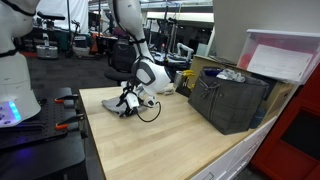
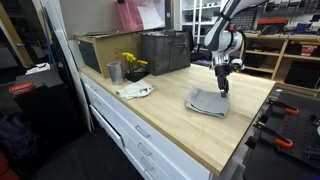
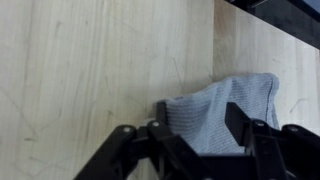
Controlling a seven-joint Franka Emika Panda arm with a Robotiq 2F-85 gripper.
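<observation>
A grey knitted cloth (image 3: 225, 105) lies rumpled on the wooden tabletop (image 3: 90, 70). It also shows as the grey cloth (image 2: 207, 101) in an exterior view and as a small grey cloth (image 1: 119, 108) near the table's corner. My gripper (image 3: 198, 122) is down at one end of it, pointing at a slant at the table. Its two black fingers (image 3: 238, 122) stand apart, with a fold of the cloth between them. In both exterior views the gripper (image 2: 223, 86) (image 1: 130, 99) hangs at the cloth's edge, fingertips at the fabric.
A dark grey fabric bag (image 2: 165, 52) (image 1: 230, 100) stands at the back of the table beside a cardboard box (image 2: 100, 50). Near them are a metal cup (image 2: 114, 72), yellow flowers (image 2: 131, 63) and a white rag (image 2: 135, 91). The table edge (image 2: 170, 135) runs above drawers.
</observation>
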